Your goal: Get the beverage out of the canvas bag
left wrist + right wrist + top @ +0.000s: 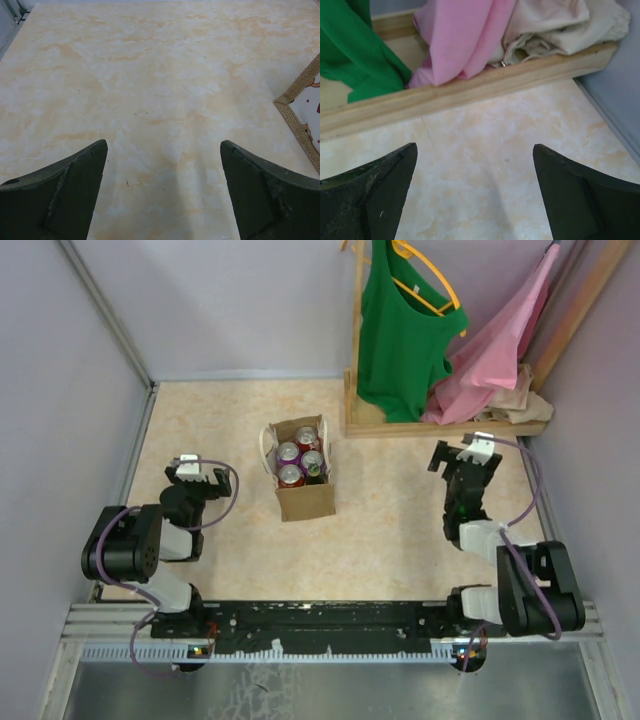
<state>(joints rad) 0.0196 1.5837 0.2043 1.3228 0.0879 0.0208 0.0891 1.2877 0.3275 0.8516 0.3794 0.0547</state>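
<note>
The tan canvas bag (305, 499) with white loop handles stands upright in the middle of the table. Inside it stand several drink cans: one red-topped (307, 437) at the back, purple ones (289, 452) and one dark one (313, 462). My left gripper (196, 472) is open and empty, left of the bag; its wrist view shows only bare table and a corner of the bag (300, 120) at the right edge. My right gripper (468, 452) is open and empty, well right of the bag, facing the wooden rack.
A wooden clothes rack (440, 428) stands at the back right with a green top (400, 330), a pink garment (500, 350) and beige cloth (560, 30) on its base rail (470, 92). Grey walls enclose the table on three sides.
</note>
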